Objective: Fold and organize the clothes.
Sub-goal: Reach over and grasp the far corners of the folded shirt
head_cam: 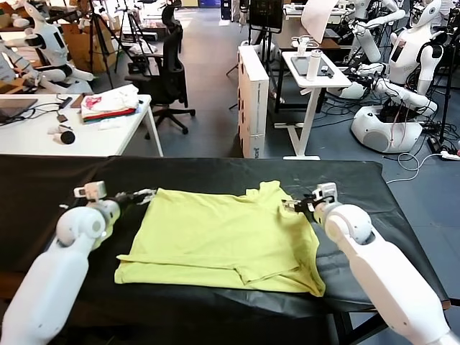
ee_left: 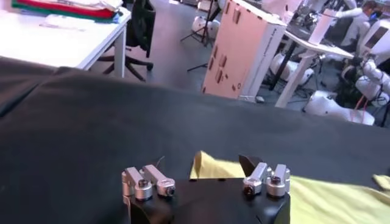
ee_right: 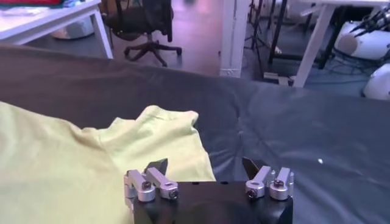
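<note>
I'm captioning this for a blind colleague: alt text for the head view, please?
A lime-yellow T-shirt lies partly folded on a black table. The left claw sits open at its far left corner, the right claw open at the far right sleeve.

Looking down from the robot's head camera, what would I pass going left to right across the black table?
left gripper, open at the shirt's far-left corner → lime-yellow T-shirt spread on the black table → right gripper, open at the shirt's sleeve.
</note>
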Controlling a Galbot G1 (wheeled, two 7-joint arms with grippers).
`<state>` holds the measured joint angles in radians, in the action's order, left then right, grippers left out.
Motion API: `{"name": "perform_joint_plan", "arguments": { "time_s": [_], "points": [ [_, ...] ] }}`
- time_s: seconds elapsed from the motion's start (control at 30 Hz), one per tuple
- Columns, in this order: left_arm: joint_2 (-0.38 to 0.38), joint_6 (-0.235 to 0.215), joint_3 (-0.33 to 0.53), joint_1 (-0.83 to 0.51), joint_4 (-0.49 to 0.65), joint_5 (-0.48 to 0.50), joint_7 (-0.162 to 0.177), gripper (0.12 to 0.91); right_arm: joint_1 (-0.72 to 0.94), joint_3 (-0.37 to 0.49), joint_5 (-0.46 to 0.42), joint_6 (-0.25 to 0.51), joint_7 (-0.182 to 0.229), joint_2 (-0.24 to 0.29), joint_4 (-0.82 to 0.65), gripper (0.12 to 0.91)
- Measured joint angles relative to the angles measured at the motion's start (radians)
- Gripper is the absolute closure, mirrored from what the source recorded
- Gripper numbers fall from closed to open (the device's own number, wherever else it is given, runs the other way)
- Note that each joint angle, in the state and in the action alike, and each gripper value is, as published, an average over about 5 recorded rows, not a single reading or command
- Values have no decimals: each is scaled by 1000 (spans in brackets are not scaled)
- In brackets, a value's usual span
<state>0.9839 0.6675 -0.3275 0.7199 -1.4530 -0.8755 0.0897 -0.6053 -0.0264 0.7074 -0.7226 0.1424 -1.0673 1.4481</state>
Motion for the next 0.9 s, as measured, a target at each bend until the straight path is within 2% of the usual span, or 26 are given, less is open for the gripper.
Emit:
{"name": "perform_joint_plan", "arguments": {
  "time_s": [0.33, 0.43, 0.53, 0.67, 0.73, 0.8, 0.9],
  "points": [
    [41, -23, 58, -67, 113, 54, -6, 123, -13, -10, -7, 58, -3, -2, 2, 119],
    [45, -27, 62, -66, 125, 62, -8, 123, -23, -20, -5, 97, -5, -1, 13, 166],
    [47, -29, 63, -61, 127, 67, -9, 123, -36, -30, -1, 130, -8, 5, 30, 277],
    [48, -30, 64, -56, 128, 72, -13, 130, -68, -47, 4, 153, -9, 21, 73, 496],
    [48, -31, 65, -54, 128, 79, -20, 163, -91, -61, 8, 157, -10, 33, 102, 606],
    [48, -32, 66, -53, 129, 88, -27, 229, -119, -80, 18, 159, -13, 48, 139, 736],
    [49, -37, 68, -48, 128, 98, -35, 369, -168, -112, 31, 160, -16, 72, 198, 863]
  ]
}}
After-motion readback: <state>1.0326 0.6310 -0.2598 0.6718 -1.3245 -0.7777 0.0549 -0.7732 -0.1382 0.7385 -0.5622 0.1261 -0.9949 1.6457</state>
